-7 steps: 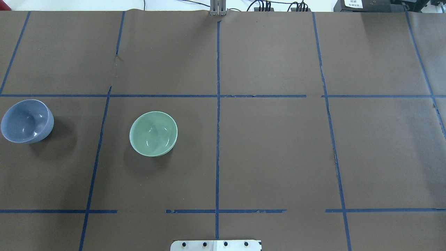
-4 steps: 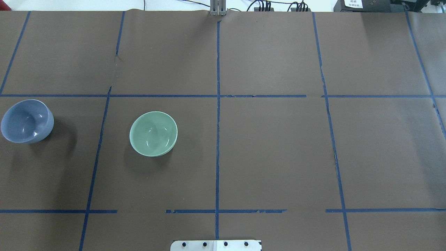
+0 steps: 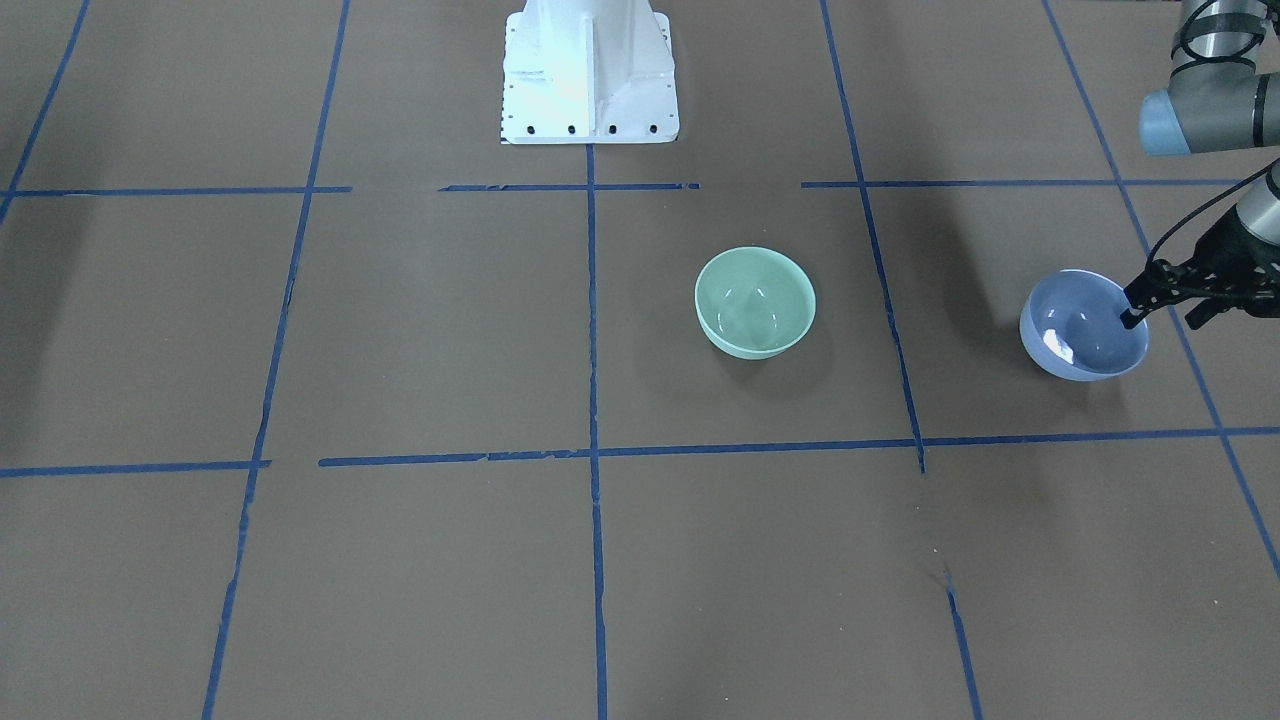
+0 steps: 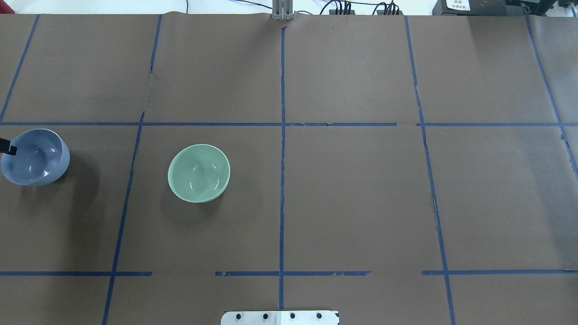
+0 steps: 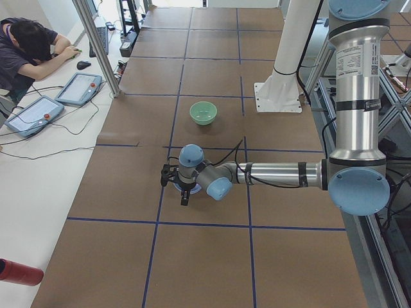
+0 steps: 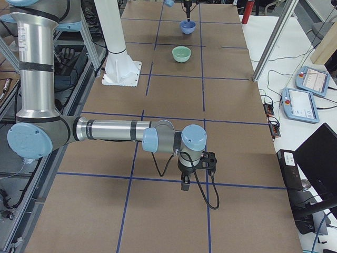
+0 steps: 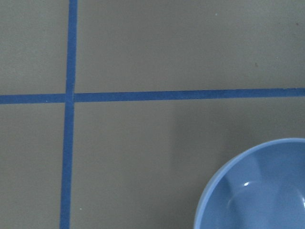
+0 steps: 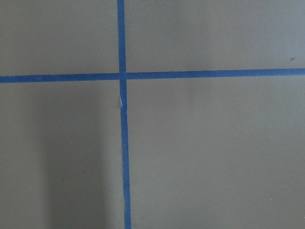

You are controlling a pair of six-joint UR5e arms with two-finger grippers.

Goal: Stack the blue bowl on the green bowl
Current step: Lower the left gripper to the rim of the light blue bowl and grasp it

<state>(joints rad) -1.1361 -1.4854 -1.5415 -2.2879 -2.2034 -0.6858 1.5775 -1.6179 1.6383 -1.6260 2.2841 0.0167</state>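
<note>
Blue bowl: the blue bowl (image 4: pixel 36 158) stands upright, open side up, on the tabletop (image 4: pixel 361 203), close to the overhead view's 9 o'clock edge. In the left wrist view only part of it shows, in the 5 o'clock corner.
Green bowl: the green bowl (image 4: pixel 198 173) also stands upright on the tabletop. It is well apart from the blue bowl, at about 3 o'clock of it in the overhead view, with a blue tape line (image 4: pixel 128 180) running between the two.
Left pincer: the left pincer (image 3: pixel 1163 316) is spread and hangs at the blue bowl's outer rim. One dark finger (image 3: pixel 1134 312) reaches over the rim, above the bowl's inside; the other stays outside the bowl. In the overhead view only a fingertip shows, at the bowl's 9 to 10 o'clock rim. Whether it touches the bowl cannot be told.
Right pincer: the right pincer (image 6: pixel 185 184) points down over bare tabletop at a tape crossing, far from both bowls. Whether it is spread or pressed together cannot be told.
</note>
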